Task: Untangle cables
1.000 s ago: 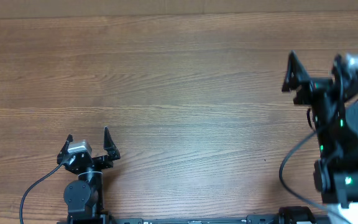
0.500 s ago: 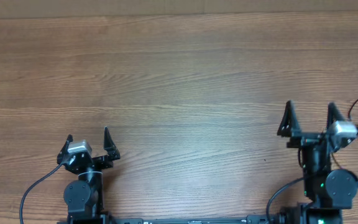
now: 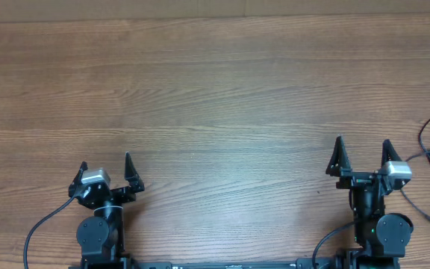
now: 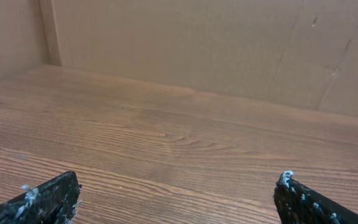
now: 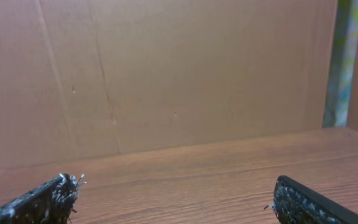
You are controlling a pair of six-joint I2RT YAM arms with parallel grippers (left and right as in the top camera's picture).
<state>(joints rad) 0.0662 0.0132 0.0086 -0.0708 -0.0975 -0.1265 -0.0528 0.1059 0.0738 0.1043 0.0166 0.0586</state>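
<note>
Overhead, two black robot arms sit at the near edge of the brown wood-grain bench (image 3: 215, 90), one towards each end. On the left, the black two-finger left claw (image 3: 105, 161) is spread wide and holds nothing. In its own wrist view the left claw (image 4: 178, 183) shows two scuffed tips far apart over bare wood. Towards the right, the black two-finger right claw (image 3: 362, 142) is spread just as wide and is also empty. Its wrist view shows the right claw (image 5: 174, 183) in the same state.

The thin black cables (image 3: 429, 155) lie on the bench at its far right edge, near the right claw but apart from it. A loop and a cord with a small plug show, but the frame cuts them off, so I cannot count them.

A plain brown cardboard wall (image 4: 197, 43) with creases stands behind the bench.

A second ago the right arm was reaching out over that right edge, hiding most of the cables — it has since folded back to its base. The left arm has not moved, and both claws have stayed wide open.
</note>
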